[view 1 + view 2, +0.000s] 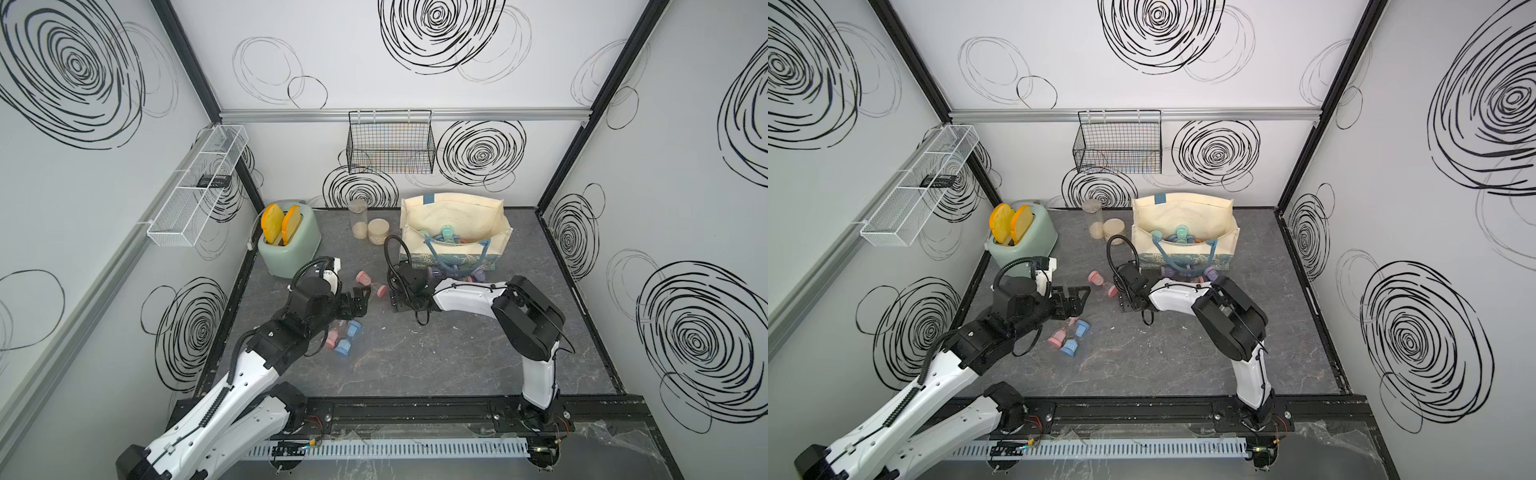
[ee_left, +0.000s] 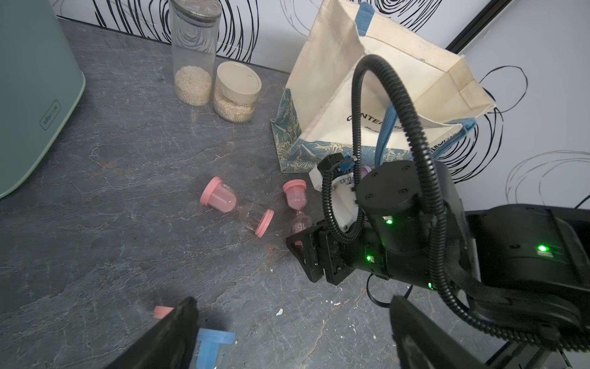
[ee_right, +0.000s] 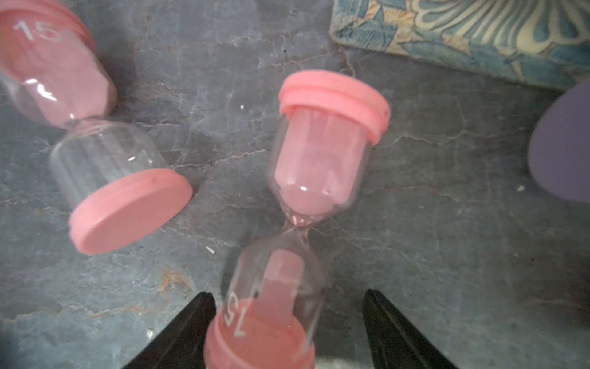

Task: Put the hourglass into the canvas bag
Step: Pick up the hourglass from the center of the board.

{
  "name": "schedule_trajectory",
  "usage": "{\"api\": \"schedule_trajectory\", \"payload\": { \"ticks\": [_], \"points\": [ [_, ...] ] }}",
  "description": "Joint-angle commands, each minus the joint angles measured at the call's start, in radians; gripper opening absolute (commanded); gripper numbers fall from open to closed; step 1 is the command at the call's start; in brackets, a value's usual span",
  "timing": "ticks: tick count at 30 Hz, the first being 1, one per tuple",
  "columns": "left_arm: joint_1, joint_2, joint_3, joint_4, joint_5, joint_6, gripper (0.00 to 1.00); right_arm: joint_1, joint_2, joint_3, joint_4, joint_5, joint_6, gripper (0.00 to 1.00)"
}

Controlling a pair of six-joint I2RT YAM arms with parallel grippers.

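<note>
Hovering left gripper [image 1: 362,300]: jaws spread wide, empty, near a blue hourglass and a pink one
Hourglass [image 3: 319,166]: pink, lying on table [image 1: 436,353], just off bag's near corner
Right gripper [image 3: 289,295]: jaws parted, straddling hourglass's cap end, not clamped
Canvas bag [image 1: 453,216]: upright, mouth open, front rim sagging

Hourglass [image 3: 322,153] is pink-capped, pink sand, white "15" on clear glass. Bag [image 2: 329,64] is cream with a blue floral band and blue handles [image 2: 384,134]. Counter [image 1: 415,357] is grey, marble-veined; toaster [image 1: 299,249] mint green; walls [image 1: 353,62] white with black scribble swirls.
</note>
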Motion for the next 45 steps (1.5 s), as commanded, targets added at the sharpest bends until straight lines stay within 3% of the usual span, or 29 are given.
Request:
{"api": "schedule_trajectory", "payload": {
  "ticks": [1, 25, 34, 45],
  "points": [
    [0.008, 0.011, -0.012, 0.055, 0.016, -0.01, 0.96, 0.007, 0.008, 0.008, -0.011, 0.034, 0.017, 0.74],
    [0.017, 0.021, 0.002, 0.055, 0.03, -0.01, 0.96, 0.015, 0.036, 0.013, -0.022, 0.039, 0.036, 0.49],
    [0.019, 0.017, 0.01, 0.064, 0.039, -0.016, 0.96, 0.011, -0.062, 0.0, -0.02, 0.021, 0.012, 0.37],
    [0.022, 0.03, 0.09, 0.07, 0.031, -0.006, 0.96, 0.004, -0.25, 0.028, -0.075, 0.008, -0.041, 0.29]
  ]
}}
